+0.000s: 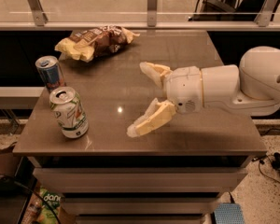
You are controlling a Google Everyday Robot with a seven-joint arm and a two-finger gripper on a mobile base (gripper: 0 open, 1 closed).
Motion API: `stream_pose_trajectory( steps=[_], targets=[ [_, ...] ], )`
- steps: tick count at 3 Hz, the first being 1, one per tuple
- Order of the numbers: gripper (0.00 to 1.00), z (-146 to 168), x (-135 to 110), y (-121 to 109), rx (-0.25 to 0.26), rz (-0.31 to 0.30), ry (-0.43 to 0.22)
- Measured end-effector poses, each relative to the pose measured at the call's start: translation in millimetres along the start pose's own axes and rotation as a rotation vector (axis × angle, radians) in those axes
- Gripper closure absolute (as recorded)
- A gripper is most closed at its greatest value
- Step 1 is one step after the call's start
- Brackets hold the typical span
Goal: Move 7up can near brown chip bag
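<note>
The 7up can [69, 113], white and green with a silver top, stands upright near the front left corner of the table [177, 143]. The brown chip bag [95, 41], brown in the middle with pale yellow ends, lies at the back left. My gripper [139, 99] reaches in from the right on a white arm, low over the middle of the table. Its two pale fingers are spread wide and hold nothing. It is well to the right of the can, with its fingertips pointing left.
A slimmer blue and silver can [50, 73] stands just behind the 7up can at the left edge. A metal rail with glass [151, 8] runs behind the table. A green bag [53, 202] lies on the floor at the front left.
</note>
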State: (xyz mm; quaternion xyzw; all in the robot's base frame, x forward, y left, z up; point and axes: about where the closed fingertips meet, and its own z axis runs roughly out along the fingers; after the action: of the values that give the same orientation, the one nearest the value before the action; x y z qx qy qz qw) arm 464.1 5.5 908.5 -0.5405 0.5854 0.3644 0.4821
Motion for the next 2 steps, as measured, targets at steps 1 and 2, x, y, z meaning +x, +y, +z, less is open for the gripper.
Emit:
stream_pose_trajectory(
  steps=[1, 2],
  targets=[
    [0.00, 19.2, -1.2, -1.3, -0.010, 0.008, -0.015],
    [0.00, 36.8, -0.7, -3.1, -0.001, 0.029, -0.034]
  ],
)
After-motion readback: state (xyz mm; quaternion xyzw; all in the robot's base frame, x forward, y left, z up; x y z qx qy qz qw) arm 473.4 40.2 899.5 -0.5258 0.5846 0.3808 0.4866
